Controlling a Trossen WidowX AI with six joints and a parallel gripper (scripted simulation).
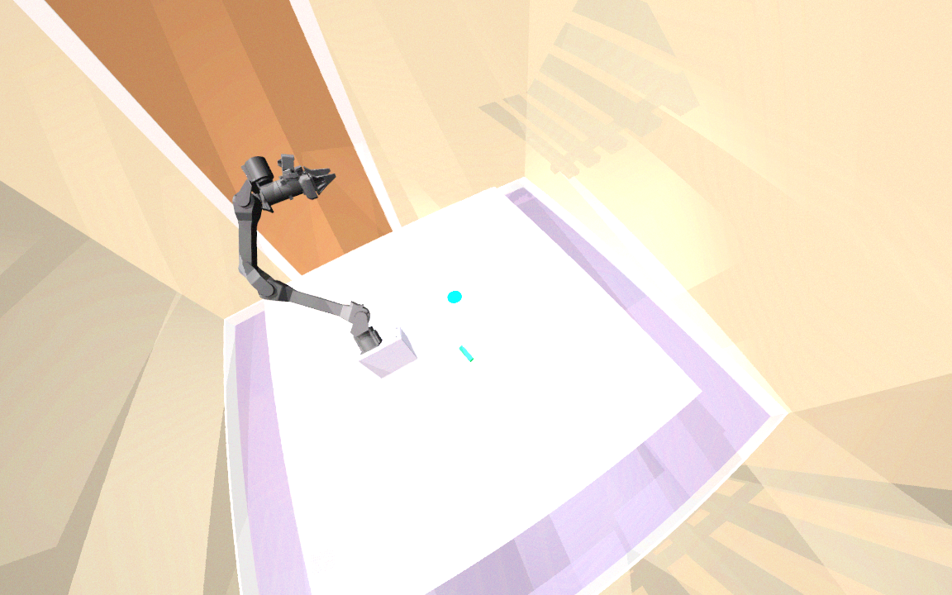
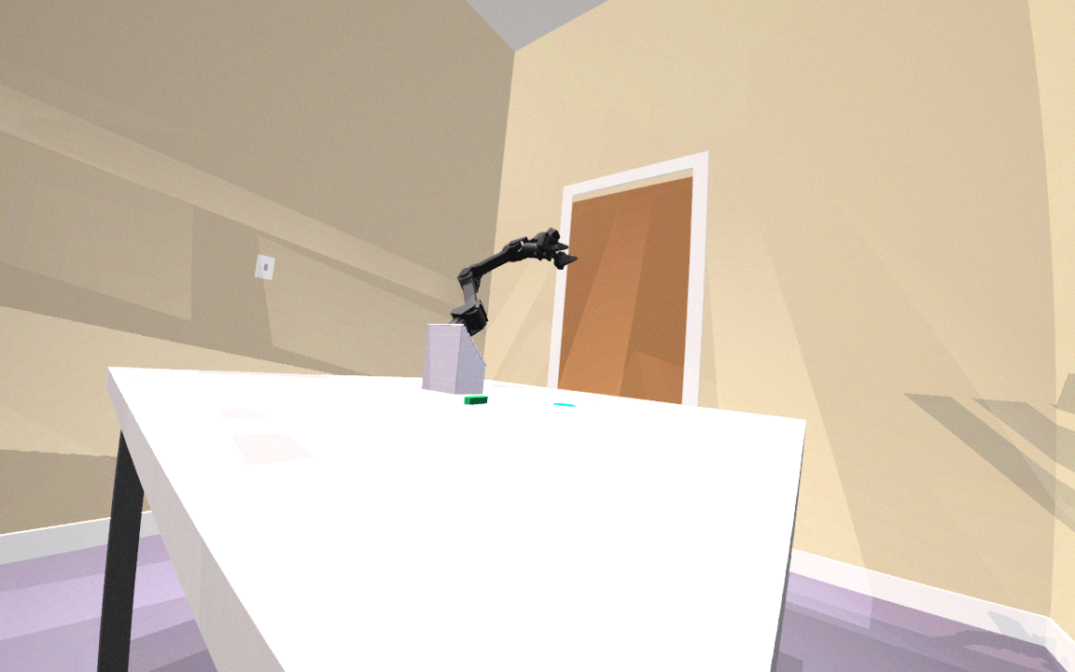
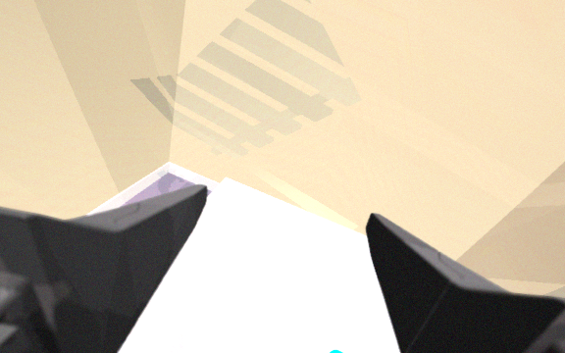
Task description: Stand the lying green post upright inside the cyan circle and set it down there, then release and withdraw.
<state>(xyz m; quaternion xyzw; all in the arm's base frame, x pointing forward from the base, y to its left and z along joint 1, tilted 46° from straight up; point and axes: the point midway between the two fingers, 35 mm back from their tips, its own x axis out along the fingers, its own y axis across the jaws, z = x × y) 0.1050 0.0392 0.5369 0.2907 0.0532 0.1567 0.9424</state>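
table: the white table [image 2: 357, 518] carries everything; the arm's pedestal sits near its far side, so both task items lie on the open surface in front of the arm, which looks to be within reach.
pedestal: a pale block [image 2: 450, 359] lifts the arm's base off the table top, which I judge gives it room to come down on low things from above.
arm: the arm [image 1: 246, 244] is folded up and back, with the wrist high above the table and well apart from post and circle; it reads as a start pose, with the reach not yet begun.
gripper: the gripper [image 1: 326, 179] hangs in the air, jaws spread nearly full, nothing between them; the wrist view shows only table and wall in the gap.
circle: the cyan circle [image 1: 454, 297] is a flat mark on the table, bare, in front of the pedestal.
post: the post [image 1: 466, 354] lies flat on the table, near the pedestal and apart from the circle; it looks cyan from above, green from the side [image 2: 475, 400].
post axis: from above, its long axis runs diagonally, upper left to lower right, parallel to the table top; it must turn a quarter to stand.
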